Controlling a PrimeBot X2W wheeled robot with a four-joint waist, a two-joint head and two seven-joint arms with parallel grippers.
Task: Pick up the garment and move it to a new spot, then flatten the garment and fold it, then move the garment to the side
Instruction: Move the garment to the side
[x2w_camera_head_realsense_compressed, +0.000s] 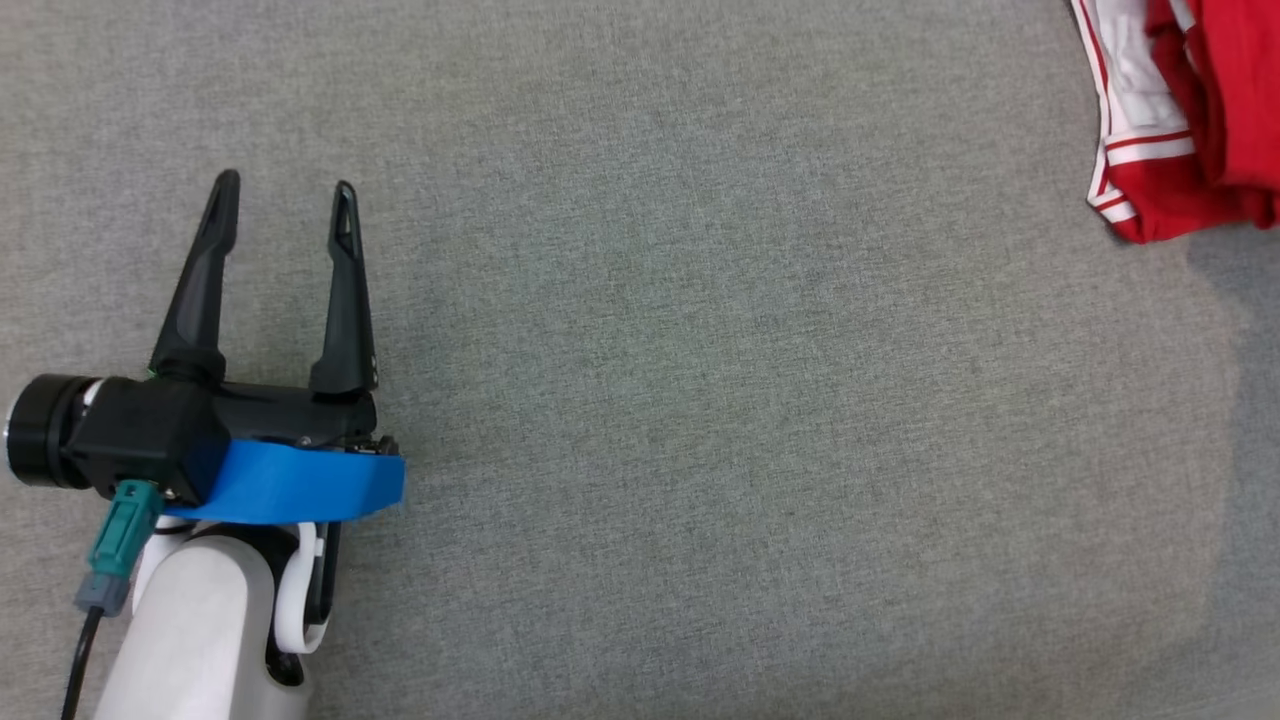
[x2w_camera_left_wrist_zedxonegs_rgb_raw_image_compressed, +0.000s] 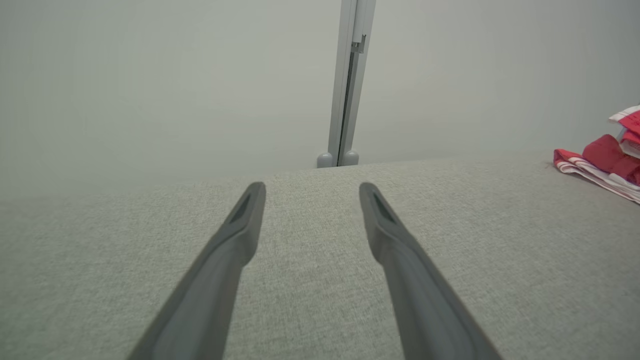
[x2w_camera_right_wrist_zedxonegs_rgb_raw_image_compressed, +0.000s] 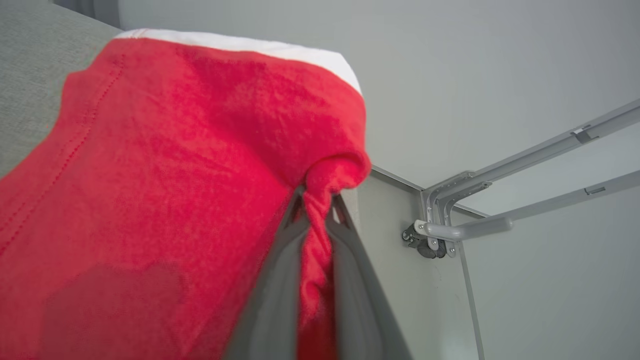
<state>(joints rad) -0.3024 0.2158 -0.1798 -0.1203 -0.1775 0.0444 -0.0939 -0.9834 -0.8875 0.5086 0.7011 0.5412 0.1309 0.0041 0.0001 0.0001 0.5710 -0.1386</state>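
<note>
at far right, garment (x2w_camera_head_realsense_compressed: 1230, 100) in right fingers (x2w_camera_right_wrist_zedxonegs_rgb_raw_image_compressed: 270, 310), left fingers (x2w_camera_head_realsense_compressed: 200, 290) apart

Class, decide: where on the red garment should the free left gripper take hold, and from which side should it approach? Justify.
Probably the white-striped hem at the left edge of the garment, approached from the left across the grey surface. That edge lies exposed, facing the open left gripper, while the right gripper pinches a bunched fold.

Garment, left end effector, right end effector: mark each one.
garment (x2w_camera_head_realsense_compressed: 1235, 100), head view, on its red fabric at upper right.
left end effector (x2w_camera_head_realsense_compressed: 287, 187), head view, midway between its open fingertips.
right end effector (x2w_camera_right_wrist_zedxonegs_rgb_raw_image_compressed: 317, 196), right wrist view, midway between fingertips pinching the garment.
</note>
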